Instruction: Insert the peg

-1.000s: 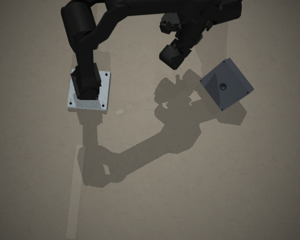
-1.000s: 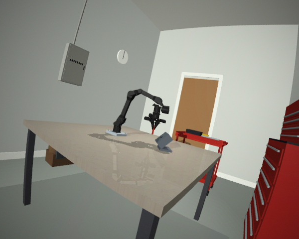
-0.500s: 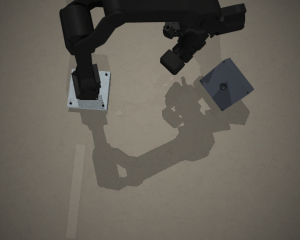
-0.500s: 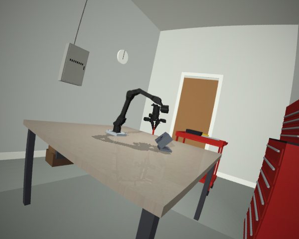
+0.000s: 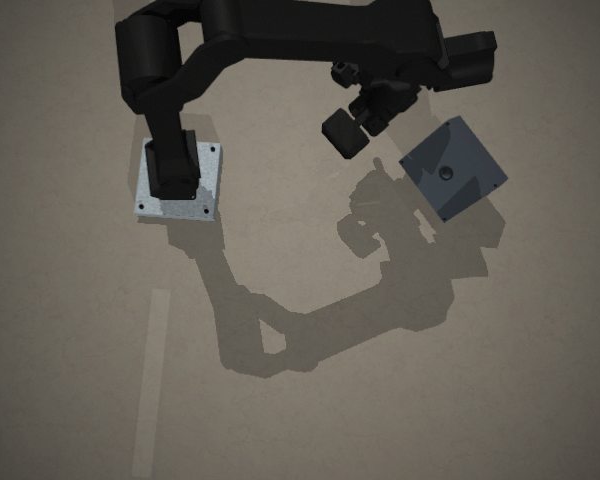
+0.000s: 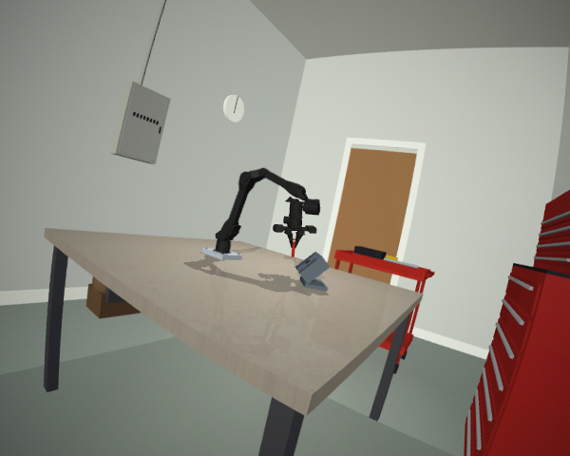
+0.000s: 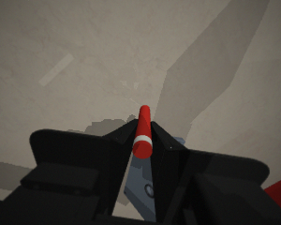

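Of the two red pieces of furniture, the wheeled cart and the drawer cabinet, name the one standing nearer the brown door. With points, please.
The red wheeled cart [image 6: 341, 254], with a black item on top; the red metal drawer cabinet [image 6: 536, 343] stands farther right.

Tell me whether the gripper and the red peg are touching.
Touching: the wrist view shows the gripper's fingers closed on both sides of the red peg.

Arm: cut off by the top edge of the top view, beside the gripper
Peg tip: too small to tell below the gripper, outside view
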